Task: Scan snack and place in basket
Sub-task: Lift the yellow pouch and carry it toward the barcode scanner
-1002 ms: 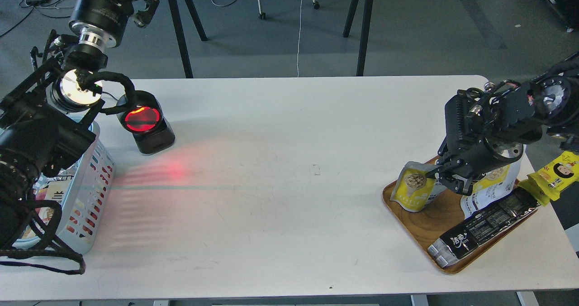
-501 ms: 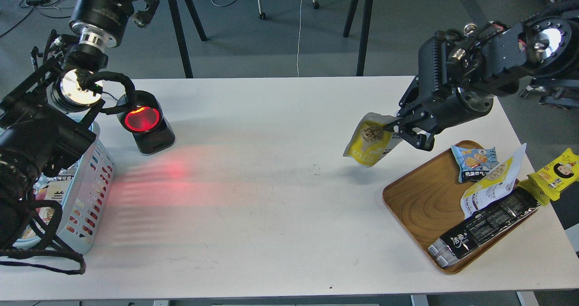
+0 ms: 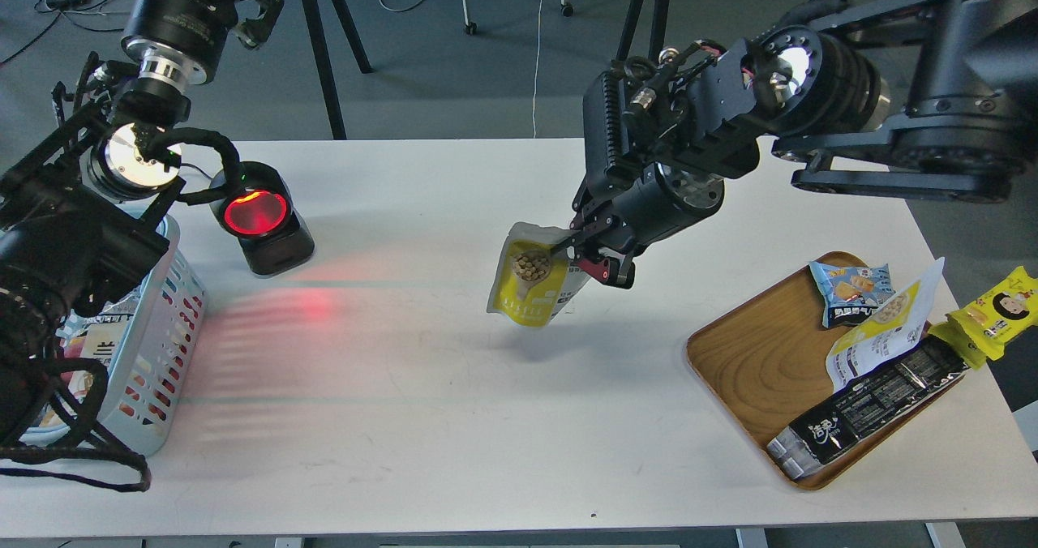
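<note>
Head view: your right hand [image 3: 577, 244] is clamped on the snack [image 3: 531, 276], lifted mid-counter [image 3: 454, 386], so you're in the carry-to-scan step; next, face it to the scanner [image 3: 261, 217] far left, then basket [image 3: 158, 345].

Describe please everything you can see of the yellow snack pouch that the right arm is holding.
The snack pouch is a small stand-up bag of glossy film, yellow below and pale grey-white at the top, with a round picture of beige balls. It hangs tilted in the air above the middle of the white table, touching nothing below and casting a shadow there. The right gripper pinches its upper right edge. It faces left, towards the red-lit scanner.
</note>
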Action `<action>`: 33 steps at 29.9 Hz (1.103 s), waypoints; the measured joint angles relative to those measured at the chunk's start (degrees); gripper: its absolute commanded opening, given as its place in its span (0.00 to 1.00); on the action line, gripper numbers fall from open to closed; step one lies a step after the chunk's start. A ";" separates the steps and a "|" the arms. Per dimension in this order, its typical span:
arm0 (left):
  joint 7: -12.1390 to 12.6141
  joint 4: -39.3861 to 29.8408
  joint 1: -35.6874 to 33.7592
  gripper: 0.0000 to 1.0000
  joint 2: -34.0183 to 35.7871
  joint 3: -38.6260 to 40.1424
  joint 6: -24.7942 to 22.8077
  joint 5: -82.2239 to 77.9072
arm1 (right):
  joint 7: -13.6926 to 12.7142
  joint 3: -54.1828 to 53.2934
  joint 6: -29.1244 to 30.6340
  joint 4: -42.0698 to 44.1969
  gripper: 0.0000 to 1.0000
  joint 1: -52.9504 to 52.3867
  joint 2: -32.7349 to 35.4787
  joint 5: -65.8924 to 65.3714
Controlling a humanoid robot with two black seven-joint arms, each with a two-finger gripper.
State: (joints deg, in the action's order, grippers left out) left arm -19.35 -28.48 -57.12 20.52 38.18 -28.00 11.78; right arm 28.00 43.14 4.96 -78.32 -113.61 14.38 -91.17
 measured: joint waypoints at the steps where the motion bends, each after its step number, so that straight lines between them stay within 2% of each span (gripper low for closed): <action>1: 0.01 0.00 0.00 1.00 0.00 -0.04 0.00 -0.01 | 0.00 -0.04 0.00 0.55 0.00 0.51 -0.80 0.02; 16: 0.02 0.00 -0.34 1.00 0.92 -0.21 0.00 0.00 | -0.01 -1.44 -0.04 10.33 0.01 8.64 -9.36 0.04; 23: 0.02 0.00 -0.19 1.00 1.13 -0.21 0.00 -0.01 | 0.00 -1.58 -0.04 10.81 0.13 9.54 -10.79 0.02; 33: 0.04 0.00 -0.12 1.00 1.19 -0.29 0.00 -0.01 | 0.00 -2.18 -0.22 10.35 0.21 8.66 -10.68 1.95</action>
State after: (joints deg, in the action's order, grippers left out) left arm -19.31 -28.48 -57.25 21.71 37.89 -28.00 11.77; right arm 28.00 40.96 4.74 -67.97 -104.94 3.70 -89.22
